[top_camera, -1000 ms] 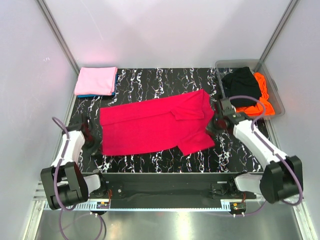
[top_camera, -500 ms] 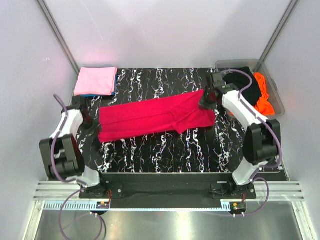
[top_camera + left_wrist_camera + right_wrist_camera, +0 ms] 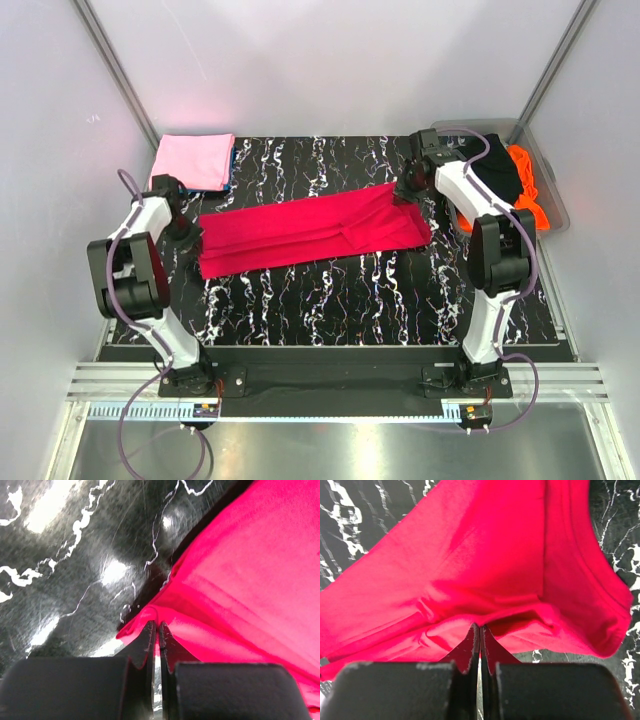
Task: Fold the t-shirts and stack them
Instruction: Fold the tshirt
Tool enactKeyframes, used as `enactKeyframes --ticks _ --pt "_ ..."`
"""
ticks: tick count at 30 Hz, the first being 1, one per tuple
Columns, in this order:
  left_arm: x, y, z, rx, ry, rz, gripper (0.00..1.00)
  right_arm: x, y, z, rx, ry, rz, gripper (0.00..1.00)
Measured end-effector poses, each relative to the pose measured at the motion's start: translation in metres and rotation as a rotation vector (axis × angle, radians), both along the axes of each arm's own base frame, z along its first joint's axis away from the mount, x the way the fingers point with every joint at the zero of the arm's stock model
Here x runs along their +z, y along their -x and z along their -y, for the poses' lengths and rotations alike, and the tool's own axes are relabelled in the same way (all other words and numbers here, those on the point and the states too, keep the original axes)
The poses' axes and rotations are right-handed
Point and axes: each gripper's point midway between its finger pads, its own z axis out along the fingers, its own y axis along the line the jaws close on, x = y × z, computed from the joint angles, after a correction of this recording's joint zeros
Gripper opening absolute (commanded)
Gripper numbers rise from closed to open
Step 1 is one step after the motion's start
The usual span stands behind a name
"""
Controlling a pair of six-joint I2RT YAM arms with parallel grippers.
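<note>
- Crimson-red t-shirt (image 3: 310,232), soft plain cloth, lies as a long narrow band across the middle of the black white-veined marble-pattern table (image 3: 330,300).
- A second ago it lay broad, its near half spread toward the arm bases. That near edge has since been carried over onto the far half, so the shirt is now doubled lengthwise.
- This likely means the first fold is made. Letting go, the cross folds and the stacking are not yet done.
- Clear plastic bin (image 3: 553,205) stands just beyond the shirt's right end, holding a black tee (image 3: 495,165) and a bright orange tee (image 3: 525,195).
- Folded light pink tee (image 3: 192,160) sits beyond the shirt's left end, at the far left corner, probably where the stack goes.
- Right gripper (image 3: 408,190) is at the shirt's far right corner. Its wrist view shows the jaws pressed together on a pinch of red cloth (image 3: 479,630).
- Left gripper (image 3: 190,237) is at the shirt's left end, jaws likewise clamped on a small fold of the hem (image 3: 156,627), low over the table.
</note>
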Motion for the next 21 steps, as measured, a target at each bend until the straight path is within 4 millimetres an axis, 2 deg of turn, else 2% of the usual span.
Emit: enactKeyframes --ticks 4,9,11,13,14,16,17,18,21 --pt "-0.008 -0.004 -0.001 0.000 0.005 -0.022 0.00 -0.011 0.000 0.000 0.005 -0.009 -0.029 0.00" --pt "-0.012 -0.012 -0.003 0.000 0.006 -0.033 0.00 -0.009 -0.009 0.006 -0.007 -0.026 -0.024 0.00" --pt "-0.013 -0.015 -0.003 0.000 0.008 -0.036 0.04 -0.008 -0.014 0.006 -0.007 -0.036 -0.019 0.00" --pt "-0.015 -0.017 -0.004 -0.002 0.008 -0.040 0.13 -0.011 -0.019 0.007 -0.007 -0.039 -0.021 0.00" --pt "-0.015 -0.019 -0.004 -0.004 0.007 -0.039 0.25 -0.014 -0.021 0.007 -0.006 -0.043 -0.028 0.04" --pt "-0.018 -0.020 -0.005 -0.016 0.006 -0.049 0.35 -0.022 -0.024 0.006 -0.002 -0.048 -0.043 0.11" --pt "-0.018 -0.022 -0.006 -0.022 0.004 -0.051 0.49 -0.026 -0.028 0.006 0.003 -0.050 -0.048 0.16" --pt "-0.017 -0.023 -0.007 -0.030 -0.002 -0.049 0.54 -0.030 -0.033 0.006 0.006 -0.051 -0.051 0.23" --pt "-0.010 -0.024 -0.011 -0.047 -0.024 -0.049 0.66 -0.040 -0.047 0.013 0.007 -0.044 -0.064 0.31"
